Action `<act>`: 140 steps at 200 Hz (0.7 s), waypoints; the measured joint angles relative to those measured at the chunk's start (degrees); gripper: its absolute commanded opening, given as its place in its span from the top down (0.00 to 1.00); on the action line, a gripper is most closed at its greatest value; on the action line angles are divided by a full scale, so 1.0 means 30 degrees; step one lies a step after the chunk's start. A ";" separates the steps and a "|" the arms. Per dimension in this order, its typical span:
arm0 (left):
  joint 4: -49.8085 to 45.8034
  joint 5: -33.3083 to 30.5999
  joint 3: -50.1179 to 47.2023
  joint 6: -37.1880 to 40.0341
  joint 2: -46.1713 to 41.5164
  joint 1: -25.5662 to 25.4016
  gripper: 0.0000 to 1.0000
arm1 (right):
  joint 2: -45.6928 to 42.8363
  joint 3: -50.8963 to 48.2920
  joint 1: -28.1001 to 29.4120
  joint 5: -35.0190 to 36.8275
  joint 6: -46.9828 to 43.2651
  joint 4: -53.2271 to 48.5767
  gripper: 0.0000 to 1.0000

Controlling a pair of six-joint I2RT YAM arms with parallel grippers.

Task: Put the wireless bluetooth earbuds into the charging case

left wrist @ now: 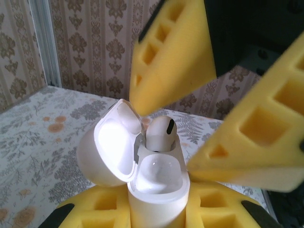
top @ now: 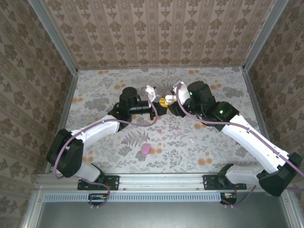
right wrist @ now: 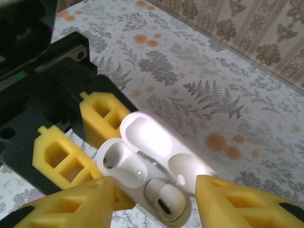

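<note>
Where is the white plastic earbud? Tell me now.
Left wrist view: the white plastic earbud sits in the open white charging case's far slot, case clamped by the left gripper, between the right gripper's spread fingers.

Looks like a lab robot test cell: boxed in by aluminium frame posts (top: 54, 35), lined with damask wallpaper panels (top: 156, 33), floored with a flower-printed sheet (top: 104, 90), edged at the near side by a metal mounting rail (top: 161, 179) bolted with two arm bases (top: 102, 182).
</note>
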 measured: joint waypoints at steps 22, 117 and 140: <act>0.0255 -0.0102 0.0000 -0.0066 -0.0022 0.0000 0.93 | -0.0015 0.0102 -0.0197 -0.0255 0.0532 -0.0051 0.49; 0.0714 -0.0189 0.0000 -0.0073 -0.0073 0.0000 0.93 | -0.2310 0.0692 -0.2470 -0.1865 0.4371 -0.0066 0.41; 0.0772 -0.0189 0.0000 -0.0058 -0.0073 0.0000 0.93 | -0.2375 0.0707 -0.3118 -0.2237 0.5406 -0.0087 0.46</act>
